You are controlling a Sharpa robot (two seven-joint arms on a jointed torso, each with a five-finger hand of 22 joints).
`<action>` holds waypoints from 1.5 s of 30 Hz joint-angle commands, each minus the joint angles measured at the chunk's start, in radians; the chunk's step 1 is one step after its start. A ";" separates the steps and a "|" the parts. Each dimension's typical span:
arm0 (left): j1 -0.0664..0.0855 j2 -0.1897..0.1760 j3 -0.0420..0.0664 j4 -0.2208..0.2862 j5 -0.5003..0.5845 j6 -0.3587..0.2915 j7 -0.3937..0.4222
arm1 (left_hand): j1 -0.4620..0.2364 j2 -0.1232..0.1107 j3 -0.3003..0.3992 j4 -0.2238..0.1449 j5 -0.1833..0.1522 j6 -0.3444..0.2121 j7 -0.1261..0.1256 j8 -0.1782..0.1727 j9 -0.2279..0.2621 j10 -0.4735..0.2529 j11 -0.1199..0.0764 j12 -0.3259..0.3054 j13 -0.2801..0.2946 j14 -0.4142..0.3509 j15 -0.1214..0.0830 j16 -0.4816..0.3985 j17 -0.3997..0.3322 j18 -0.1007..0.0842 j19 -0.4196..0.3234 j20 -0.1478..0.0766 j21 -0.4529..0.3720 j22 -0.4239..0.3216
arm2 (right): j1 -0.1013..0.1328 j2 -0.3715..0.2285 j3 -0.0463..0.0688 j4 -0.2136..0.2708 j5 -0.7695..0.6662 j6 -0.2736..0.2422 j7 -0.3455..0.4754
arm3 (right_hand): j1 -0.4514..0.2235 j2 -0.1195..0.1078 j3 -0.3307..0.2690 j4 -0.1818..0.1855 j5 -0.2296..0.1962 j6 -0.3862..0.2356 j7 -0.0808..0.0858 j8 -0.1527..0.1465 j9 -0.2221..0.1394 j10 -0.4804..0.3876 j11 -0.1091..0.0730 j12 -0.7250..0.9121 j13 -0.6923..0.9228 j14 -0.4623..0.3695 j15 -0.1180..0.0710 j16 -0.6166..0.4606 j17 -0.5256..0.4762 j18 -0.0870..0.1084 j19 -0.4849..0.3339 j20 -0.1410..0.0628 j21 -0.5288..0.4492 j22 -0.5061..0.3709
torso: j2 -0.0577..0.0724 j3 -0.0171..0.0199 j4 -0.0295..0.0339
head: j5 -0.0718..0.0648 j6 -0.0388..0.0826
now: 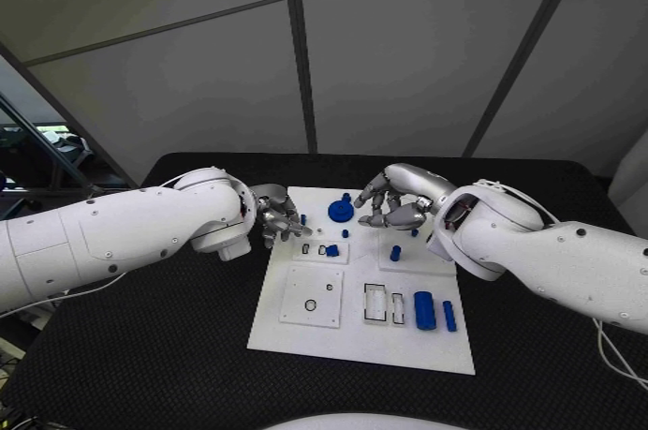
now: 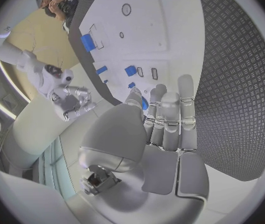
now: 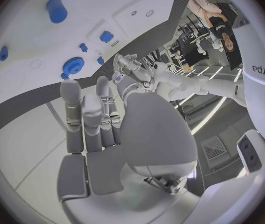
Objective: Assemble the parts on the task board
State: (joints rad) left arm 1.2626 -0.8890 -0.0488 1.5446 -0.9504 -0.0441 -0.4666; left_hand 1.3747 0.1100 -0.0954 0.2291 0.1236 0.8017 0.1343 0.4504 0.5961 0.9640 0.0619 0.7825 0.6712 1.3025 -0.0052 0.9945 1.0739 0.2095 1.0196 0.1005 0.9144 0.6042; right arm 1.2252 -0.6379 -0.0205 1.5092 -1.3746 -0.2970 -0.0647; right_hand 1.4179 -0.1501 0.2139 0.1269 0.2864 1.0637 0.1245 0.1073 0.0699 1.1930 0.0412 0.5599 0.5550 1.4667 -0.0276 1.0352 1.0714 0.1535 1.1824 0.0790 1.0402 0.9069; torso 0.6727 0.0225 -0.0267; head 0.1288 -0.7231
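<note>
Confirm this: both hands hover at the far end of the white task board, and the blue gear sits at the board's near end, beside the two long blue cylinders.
Not quite. The blue gear sits at the far end of the task board, between the left hand and the right hand, as the head view shows. The two long blue cylinders do lie at the near end, and both hands do hover at the far end.

Your inventory, by surface:

- Task board [image 1: 354,341] — smooth matt white plate, plastic by the look of it.
- Parts: the gear [image 1: 342,209], the cylinder [image 1: 424,310] and the small peg [image 1: 394,253] are blue plastic with a slight sheen.
- Table [image 1: 162,355] — black, matt, with a rough woven texture.
- Left hand [image 1: 277,216] and right hand [image 1: 388,208] — silver, metallic-looking, satin finish.
- Both arms wear glossy white shells.
</note>
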 commanded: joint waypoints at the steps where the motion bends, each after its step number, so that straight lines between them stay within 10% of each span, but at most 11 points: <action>1: -0.002 -0.024 0.000 0.019 0.211 -0.213 0.152 | 0.036 0.001 0.028 -0.005 0.008 -0.006 0.005 -0.011 -0.025 -0.007 0.004 -0.032 -0.041 -0.030 0.005 -0.071 -0.063 -0.026 0.001 0.006 -0.041 -0.031 | -0.009 0.028 -0.005 -0.018 -0.196 0.053 -0.071 | -0.005 0.006 -0.006 0.000 -0.004 -0.001 0.005 -0.003 -0.002 -0.017 -0.001 0.045 0.037 0.018 -0.003 0.057 0.044 -0.023 0.012 0.001 0.037 0.042 | 0.001 -0.0018 0.0012 | 0.001 -0.002; 11: -0.008 -0.072 0.000 0.049 0.380 -0.316 0.272 | 0.082 -0.029 0.126 0.002 0.009 0.004 0.008 -0.021 -0.081 0.009 0.004 -0.068 -0.119 -0.035 0.007 -0.113 -0.117 -0.026 0.037 0.007 -0.100 -0.074 | -0.041 0.102 -0.017 -0.062 -0.273 0.087 -0.092 | -0.009 -0.002 -0.006 -0.001 -0.005 -0.029 0.015 -0.015 -0.003 -0.064 0.010 0.124 0.102 0.004 0.007 0.117 0.080 -0.026 0.000 0.009 0.071 0.083 | 0.001 -0.0013 -0.0029 | 0.003 -0.012; 45: -0.010 -0.081 0.000 0.069 0.406 -0.384 0.337 | 0.082 -0.074 0.223 0.014 0.009 0.010 0.008 -0.010 -0.116 0.016 0.003 -0.060 -0.161 -0.030 0.005 -0.109 -0.133 -0.026 0.066 0.005 -0.132 -0.095 | -0.089 0.189 -0.025 -0.148 -0.296 0.129 -0.092 | -0.023 0.002 -0.033 0.016 -0.008 -0.109 0.038 -0.031 -0.001 -0.141 0.035 0.204 0.151 -0.039 0.032 0.153 0.076 -0.015 -0.072 0.035 0.045 0.064 | 0.000 0.0008 -0.0036 | 0.016 -0.024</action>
State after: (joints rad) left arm 1.2522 -0.9702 -0.0492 1.6112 -0.5504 -0.4169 -0.1552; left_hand 1.4594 0.0459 0.1245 0.2427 0.1274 0.8023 0.1412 0.4355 0.4806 0.9730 0.0681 0.7160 0.5109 1.2722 0.0017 0.8852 0.9421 0.1867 1.0774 0.1075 0.7886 0.5098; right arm 1.1350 -0.4505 -0.0454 1.3637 -1.6624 -0.1834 -0.1599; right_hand 1.3999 -0.1496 0.1828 0.1415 0.2817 0.9529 0.1640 0.0762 0.0682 1.0591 0.0750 0.7590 0.7052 1.4343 0.0053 1.1850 1.1473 0.1396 1.1205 0.1142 1.0916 0.9701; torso 0.6724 0.0230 -0.0290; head 0.1439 -0.7466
